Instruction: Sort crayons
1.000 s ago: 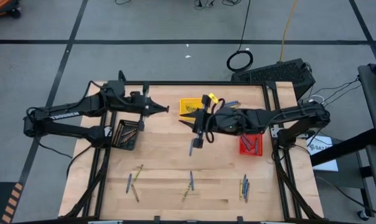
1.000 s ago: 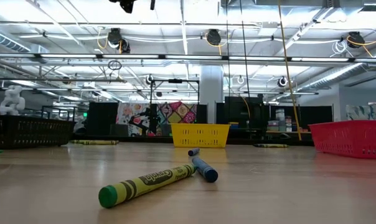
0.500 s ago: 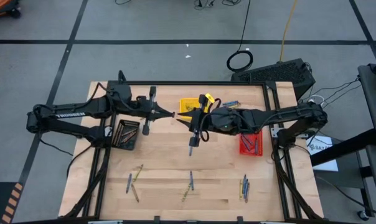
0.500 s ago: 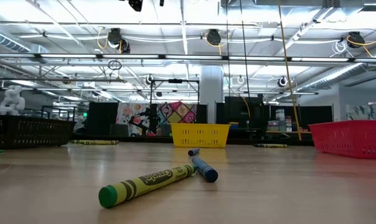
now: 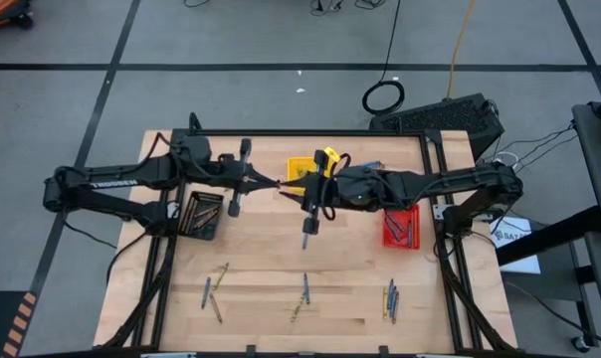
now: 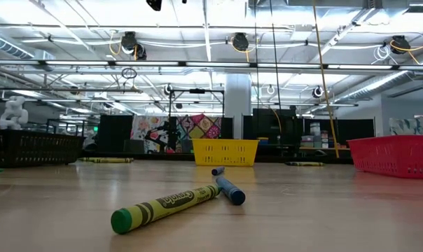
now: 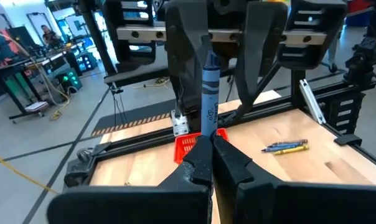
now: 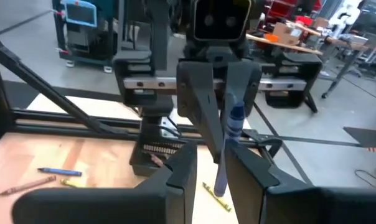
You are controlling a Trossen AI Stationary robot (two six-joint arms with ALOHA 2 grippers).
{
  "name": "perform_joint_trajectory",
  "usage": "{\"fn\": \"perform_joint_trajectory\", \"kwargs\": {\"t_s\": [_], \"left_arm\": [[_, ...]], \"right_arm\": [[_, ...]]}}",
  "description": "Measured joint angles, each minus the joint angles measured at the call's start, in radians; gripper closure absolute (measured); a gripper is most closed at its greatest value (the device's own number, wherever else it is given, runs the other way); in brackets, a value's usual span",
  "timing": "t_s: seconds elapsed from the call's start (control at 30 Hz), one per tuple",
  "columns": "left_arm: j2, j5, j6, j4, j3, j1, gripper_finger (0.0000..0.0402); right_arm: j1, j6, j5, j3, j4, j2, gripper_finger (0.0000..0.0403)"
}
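Crayons (image 5: 304, 291) lie scattered across wooden table (image 5: 261, 249), warehouse-like room behind.

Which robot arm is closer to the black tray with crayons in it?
Left. The left end effector hangs mid-table, a short way right of the black tray. The right end effector meets it there around a blue crayon, slightly farther from the tray.

Grey floor (image 5: 231, 40) crossed by dark tape lines (image 5: 281, 67), coiled black cable (image 5: 384, 96) lying on it, white ceiling (image 6: 211, 42) with pipes and hanging lamps (image 6: 240, 42), patterned colourful panels (image 6: 190, 127) at the far wall, white pillar (image 6: 236, 98)
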Motion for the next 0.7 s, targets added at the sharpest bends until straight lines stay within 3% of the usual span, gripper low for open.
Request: {"fn": "perform_joint_trajectory", "kwargs": {"t_s": [0.7], "left_arm": [[0.036,0.019,0.017,0.030,-0.001,0.000,0.0402]], "right_arm": [[-0.012,0.025,0.050,0.000,-0.022,0.000,0.0332]]}}
